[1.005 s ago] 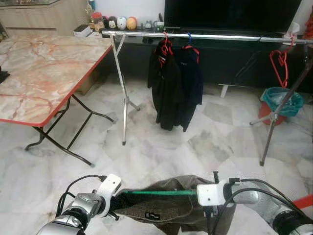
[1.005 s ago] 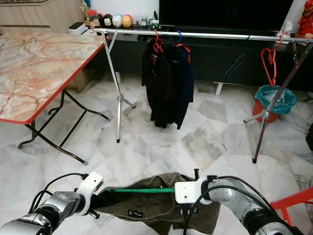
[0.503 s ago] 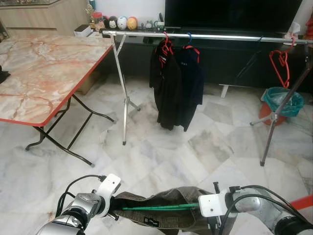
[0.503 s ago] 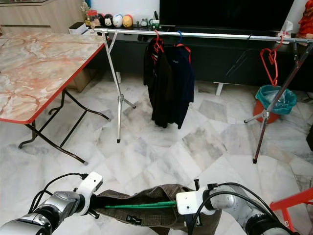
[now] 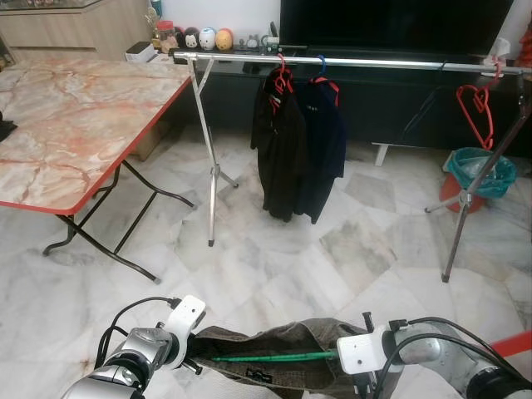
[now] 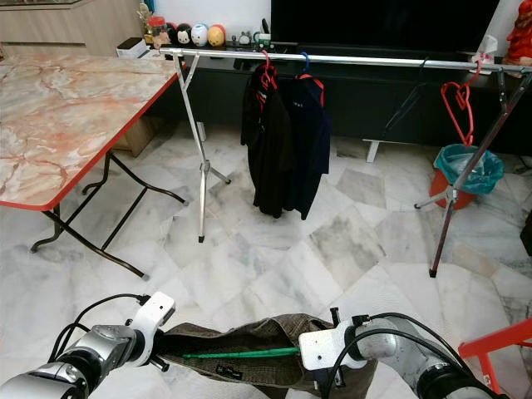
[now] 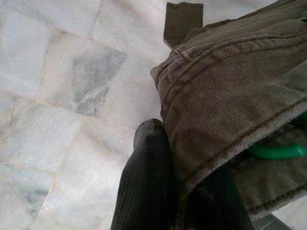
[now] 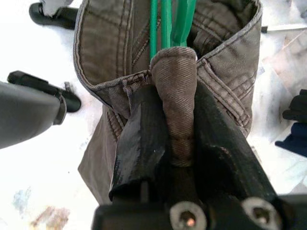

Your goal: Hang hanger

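Observation:
Olive-brown trousers [image 5: 274, 353] with a green hanger [image 5: 274, 357] inside the waistband hang between my two arms low in front of me. My left gripper [image 7: 180, 143] is shut on one end of the waistband. My right gripper [image 8: 173, 112] is shut on the other end, pinching a fold of cloth with the hanger's green bars [image 8: 165, 24] just beyond it. Ahead stands a silver clothes rail [image 5: 349, 61] carrying dark garments [image 5: 298, 150] on a red and a blue hanger, and empty red hangers [image 5: 477, 104] hang near its right end.
A marble-topped folding table [image 5: 66, 125] with a red edge stands at the left. A teal and red bin [image 5: 475, 174] sits behind the rail's right legs [image 5: 465, 199]. A dark TV cabinet [image 5: 391, 91] lies beyond the rail. Something red [image 5: 515, 342] pokes in at the lower right.
The trousers and hanger have dropped lower between my arms, mostly on the right side, so the green bar now slopes and sits nearer the bottom edge. The room has not moved.

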`<state>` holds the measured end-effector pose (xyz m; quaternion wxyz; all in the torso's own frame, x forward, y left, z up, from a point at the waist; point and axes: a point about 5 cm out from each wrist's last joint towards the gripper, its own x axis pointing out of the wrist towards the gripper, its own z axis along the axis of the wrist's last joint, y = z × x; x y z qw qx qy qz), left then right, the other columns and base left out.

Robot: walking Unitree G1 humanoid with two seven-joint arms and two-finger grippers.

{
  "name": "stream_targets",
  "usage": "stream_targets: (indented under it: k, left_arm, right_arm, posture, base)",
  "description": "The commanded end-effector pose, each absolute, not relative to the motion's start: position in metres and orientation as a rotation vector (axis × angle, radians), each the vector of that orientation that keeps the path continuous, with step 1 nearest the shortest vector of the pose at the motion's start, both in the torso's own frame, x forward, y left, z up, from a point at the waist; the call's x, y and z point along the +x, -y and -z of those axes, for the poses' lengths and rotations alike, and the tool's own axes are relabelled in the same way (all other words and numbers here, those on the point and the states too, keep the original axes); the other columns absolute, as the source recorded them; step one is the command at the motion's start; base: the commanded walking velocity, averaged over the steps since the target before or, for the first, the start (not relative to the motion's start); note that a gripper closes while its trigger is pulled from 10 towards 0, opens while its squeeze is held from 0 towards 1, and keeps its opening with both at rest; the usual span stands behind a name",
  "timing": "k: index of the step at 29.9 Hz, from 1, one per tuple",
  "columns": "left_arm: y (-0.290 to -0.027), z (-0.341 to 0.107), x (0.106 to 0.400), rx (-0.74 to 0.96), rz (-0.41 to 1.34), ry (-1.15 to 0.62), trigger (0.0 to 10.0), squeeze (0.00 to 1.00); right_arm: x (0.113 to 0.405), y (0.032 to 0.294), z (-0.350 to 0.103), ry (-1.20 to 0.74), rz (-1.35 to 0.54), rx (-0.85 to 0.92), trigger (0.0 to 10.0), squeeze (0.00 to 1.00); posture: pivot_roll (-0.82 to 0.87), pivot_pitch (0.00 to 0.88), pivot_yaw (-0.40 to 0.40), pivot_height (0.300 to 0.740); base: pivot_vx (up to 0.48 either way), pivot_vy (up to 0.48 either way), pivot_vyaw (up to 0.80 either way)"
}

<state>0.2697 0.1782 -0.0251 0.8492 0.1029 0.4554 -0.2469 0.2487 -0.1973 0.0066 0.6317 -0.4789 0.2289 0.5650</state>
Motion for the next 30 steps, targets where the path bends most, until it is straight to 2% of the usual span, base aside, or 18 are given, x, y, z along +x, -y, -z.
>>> stream_targets:
  k: [1,10,16,25,30]
  left_arm:
    - [-0.187,0.026,0.267,0.228,0.498,-0.984,10.0,0.00]
    - [-0.187,0.025,0.268,0.246,0.500,-0.980,10.0,0.00]
    - [-0.184,0.021,0.275,0.267,0.488,-0.951,10.0,0.00]
    - [-0.187,-0.003,0.303,0.263,0.360,-0.817,10.0,0.00]
    - [-0.180,-0.015,0.314,0.240,0.392,-0.765,10.0,0.00]
  right_arm:
    - [0.250,0.204,-0.006,-0.560,-1.271,-1.132,10.0,0.00]
    - [0.252,0.216,0.002,-0.635,-1.180,-1.222,10.0,0.00]
    - [0.249,0.210,0.013,-0.679,-1.140,-1.203,10.0,0.00]
    - [0.242,0.197,0.028,-0.738,-1.147,-1.206,10.0,0.00]
    - [0.246,0.193,0.031,-0.750,-1.070,-1.187,10.0,0.00]
  posture:
    - [0.07,0.017,0.023,0.740]
    - [0.07,0.021,0.025,0.740]
    - [0.08,0.023,0.027,0.740]
    - [0.08,0.017,0.022,0.740]
    - [0.08,0.009,0.019,0.740]
  base:
    - [0.000,0.000,0.00]
    - [0.000,0.000,0.00]
    - [0.000,0.000,0.00]
    - [0.000,0.000,0.00]
    - [0.000,0.000,0.00]
